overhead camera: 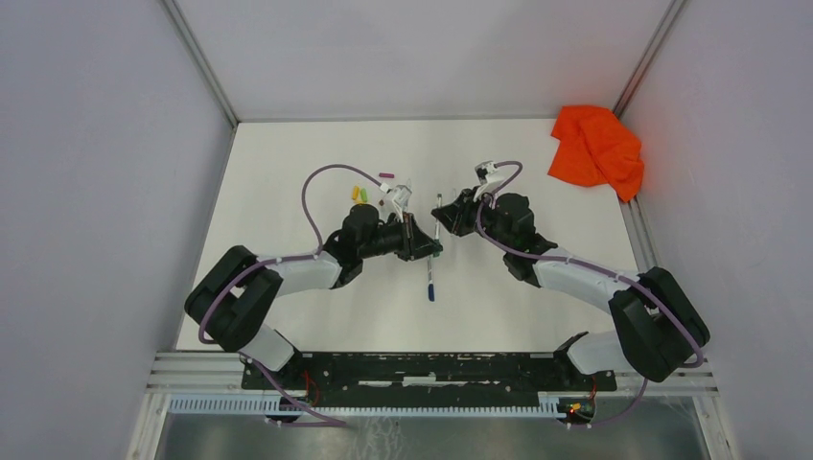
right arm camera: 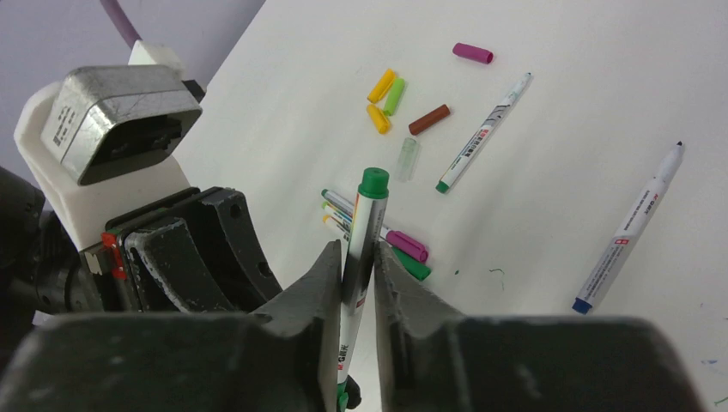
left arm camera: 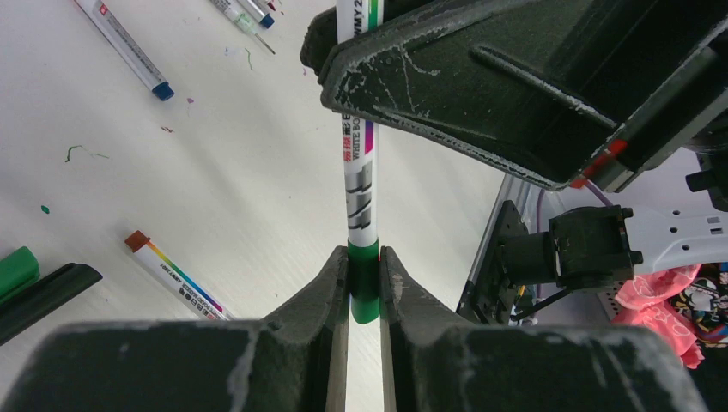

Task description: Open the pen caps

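Observation:
Both grippers hold one white pen in the air between them. My left gripper is shut on its green cap. My right gripper is shut on the white barrel, whose green tail end sticks out past the fingers. In the top view the left gripper and right gripper meet at the table's middle. Loose caps lie behind them: two yellow, a light green, a brown, a magenta and a clear one. The cap is seated against the barrel.
Loose pens lie on the white table: a blue-ended one, a green-tipped one, a brown-ended one, and a few under the grippers with a magenta cap. An orange cloth sits at the back right. Walls enclose the table.

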Robot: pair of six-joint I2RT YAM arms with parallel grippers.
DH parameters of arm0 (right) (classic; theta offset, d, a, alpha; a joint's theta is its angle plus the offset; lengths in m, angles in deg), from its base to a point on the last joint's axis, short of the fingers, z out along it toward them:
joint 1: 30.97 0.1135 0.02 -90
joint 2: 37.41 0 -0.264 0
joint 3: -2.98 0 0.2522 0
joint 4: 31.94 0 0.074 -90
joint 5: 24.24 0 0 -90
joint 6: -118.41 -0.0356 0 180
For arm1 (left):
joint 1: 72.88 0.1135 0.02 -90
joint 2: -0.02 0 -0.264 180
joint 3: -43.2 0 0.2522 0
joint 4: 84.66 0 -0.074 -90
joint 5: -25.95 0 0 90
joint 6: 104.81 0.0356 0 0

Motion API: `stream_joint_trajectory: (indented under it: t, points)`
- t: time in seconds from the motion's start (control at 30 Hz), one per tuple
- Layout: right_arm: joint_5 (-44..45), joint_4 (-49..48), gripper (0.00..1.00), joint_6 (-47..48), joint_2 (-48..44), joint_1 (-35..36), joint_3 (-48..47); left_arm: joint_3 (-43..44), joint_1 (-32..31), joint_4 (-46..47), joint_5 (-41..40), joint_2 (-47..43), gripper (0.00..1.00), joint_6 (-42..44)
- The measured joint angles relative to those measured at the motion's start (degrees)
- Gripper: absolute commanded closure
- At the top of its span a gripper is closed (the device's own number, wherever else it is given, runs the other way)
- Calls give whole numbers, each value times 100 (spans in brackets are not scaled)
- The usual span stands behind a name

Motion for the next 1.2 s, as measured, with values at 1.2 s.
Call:
stream_joint_trajectory:
  t: [1.2]
  points:
    - [-3248,-1598,100,-1672,1064,-1902,-573,446,-42,809,-133,323,98,887]
